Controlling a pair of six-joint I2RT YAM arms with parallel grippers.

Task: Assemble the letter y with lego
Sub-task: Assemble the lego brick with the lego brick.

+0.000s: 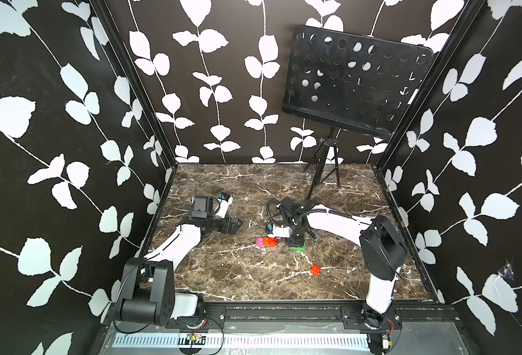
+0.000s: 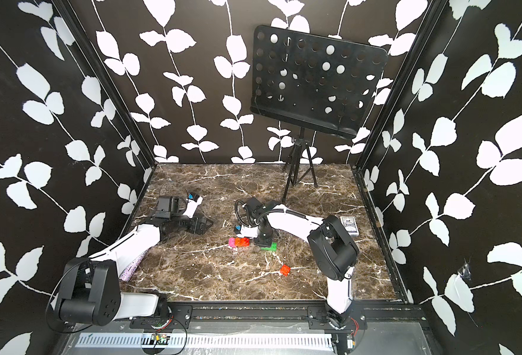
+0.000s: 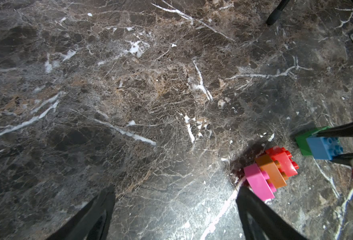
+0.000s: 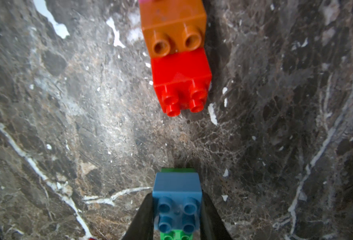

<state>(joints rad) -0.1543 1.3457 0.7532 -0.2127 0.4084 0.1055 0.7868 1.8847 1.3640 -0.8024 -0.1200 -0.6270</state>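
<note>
Lego bricks [image 2: 239, 242] sit around the middle of the marble table [image 1: 238, 276]. My right pincer [image 4: 176, 204] is clamped on the blue brick [image 4: 176, 187], which rests on the green brick [image 4: 177, 170]. In both top views the pink-orange-red stack [image 1: 267, 242] lies on its side at nine o'clock from it, and a loose red brick [image 1: 315, 270] at five o'clock. My left pincer [image 3: 174, 207] gapes wide and empty, at ten o'clock from the stack.

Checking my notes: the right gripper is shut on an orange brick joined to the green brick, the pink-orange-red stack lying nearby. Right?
No: the right wrist view shows the right gripper shut on a blue brick, not orange. It is joined to the green brick, the pink-orange-red stack lying nearby.
</note>
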